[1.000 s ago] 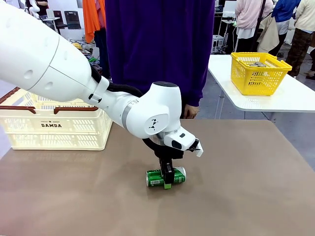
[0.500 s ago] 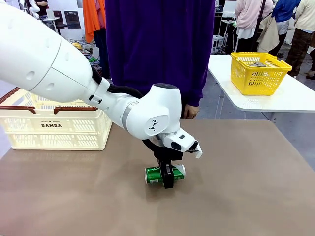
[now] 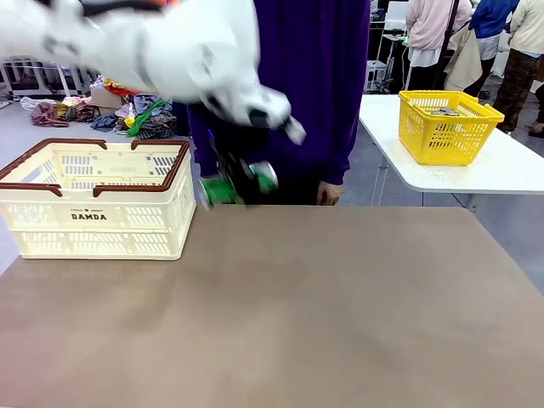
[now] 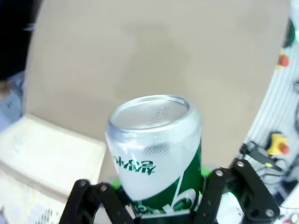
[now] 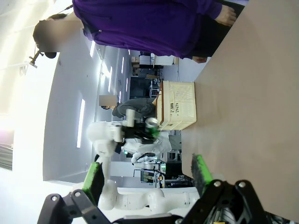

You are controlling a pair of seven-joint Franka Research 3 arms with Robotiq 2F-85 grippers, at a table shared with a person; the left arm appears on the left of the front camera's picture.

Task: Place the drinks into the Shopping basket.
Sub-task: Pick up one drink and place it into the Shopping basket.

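The left gripper (image 4: 159, 189) holds the green drink can (image 3: 238, 185), its fingers (image 4: 88, 201) closed on opposite sides of the round body, low on the can as the wrist view shows it. One silver end points away from the wrist. In the front view the can is in the air and blurred by motion. It lies roughly on its side, just off the Shopping basket (image 3: 93, 223) at the basket's 3 o'clock, above rim height and in front of the person (image 3: 280, 76) in purple. The brown surface (image 3: 340, 314) lies below it.

The can will likely handle as a thin-walled, smooth aluminium cylinder. It is stiff enough along its length but easy to dent across the middle under a hard squeeze, and slick against the pads. Whether it is full or empty cannot be told. A full can would be heavy enough to twist in a grip placed off its middle, so the safest hold is across the body near its midpoint, not on the tapered ends. Once let go it would probably roll, and the basket walls would stop it.

The right gripper (image 5: 147, 177) hangs well away at the near edge of the surface. Its green pads (image 5: 202, 171) are spread wide with nothing between them.
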